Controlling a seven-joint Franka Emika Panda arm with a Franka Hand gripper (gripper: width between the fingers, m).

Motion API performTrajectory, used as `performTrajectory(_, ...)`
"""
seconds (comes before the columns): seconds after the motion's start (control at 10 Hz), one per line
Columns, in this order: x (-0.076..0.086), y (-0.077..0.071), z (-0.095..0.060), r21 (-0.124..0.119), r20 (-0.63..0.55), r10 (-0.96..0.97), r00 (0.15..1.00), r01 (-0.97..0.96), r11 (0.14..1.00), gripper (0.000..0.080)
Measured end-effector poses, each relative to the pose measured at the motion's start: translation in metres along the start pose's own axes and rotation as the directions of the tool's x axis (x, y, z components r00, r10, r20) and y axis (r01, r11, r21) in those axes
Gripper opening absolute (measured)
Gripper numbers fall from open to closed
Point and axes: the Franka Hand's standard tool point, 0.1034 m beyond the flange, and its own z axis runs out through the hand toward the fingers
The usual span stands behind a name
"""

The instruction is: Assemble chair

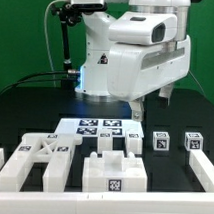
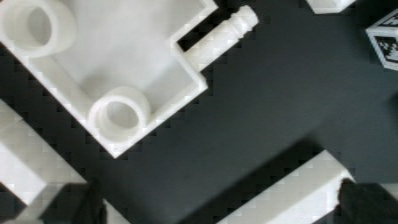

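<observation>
Now, arm: white arm [image 1: 137, 51] hangs over the black table [image 1: 25, 104].
Chair: loose white tagged chair parts [image 1: 38, 158] lie in a row along the table's front.
Pincer: gripper [image 1: 147, 106] spread wide, holding nothing, above the parts.

The arm [image 1: 132, 51] bends low, its claw [image 1: 151, 103] pointing down, jaws spread wide and empty.

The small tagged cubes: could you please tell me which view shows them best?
The exterior view: two small cubes stand whole in a row on the table, tags facing the camera. The wrist view catches only part of one tagged cube, cut off by the frame.
</observation>
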Motion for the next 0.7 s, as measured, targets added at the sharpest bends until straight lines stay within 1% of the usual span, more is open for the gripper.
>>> performTrajectory(0.5, 0.0, 0.0, 0.0, 0.0, 0.0, 0.0, 1.0, 0.0, 1.0, 0.065)
performTrajectory(0.6, -0.003, 0.002, 0.0, 0.001, 0.001, 0.006, 1.0, -0.006, 1.0, 0.065)
performTrajectory(0.7, -0.016, 0.014, 0.002, -0.001, 0.008, 0.007, 1.0, -0.007, 1.0, 0.065)
